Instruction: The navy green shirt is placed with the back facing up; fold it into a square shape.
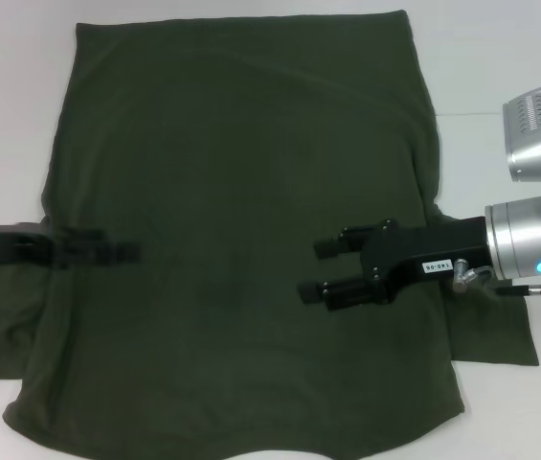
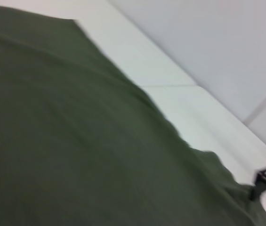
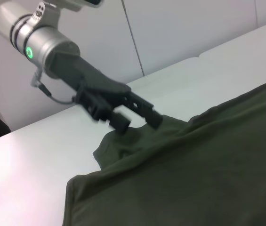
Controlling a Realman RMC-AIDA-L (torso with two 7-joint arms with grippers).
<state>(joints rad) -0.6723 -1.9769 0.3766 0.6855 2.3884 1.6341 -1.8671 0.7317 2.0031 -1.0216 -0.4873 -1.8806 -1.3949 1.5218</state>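
Covering most of the white bench (image 1: 500,57), the navy green shirt (image 1: 241,211) lies flat and spread out, its straight hem toward the far edge and its collar end at the near edge. One short sleeve pokes out toward the bench's right edge and the other toward the left edge. Bare bench shows along the far edge and in strips down both sides.

Reaching in from the right edge, the right gripper (image 1: 320,268) hangs over the middle of the cloth, jaws spread apart and gripping nothing. From the left edge the left gripper (image 1: 122,251) hangs low over the shirt's left side by the sleeve; the right wrist view shows its jaws parted and holding nothing.
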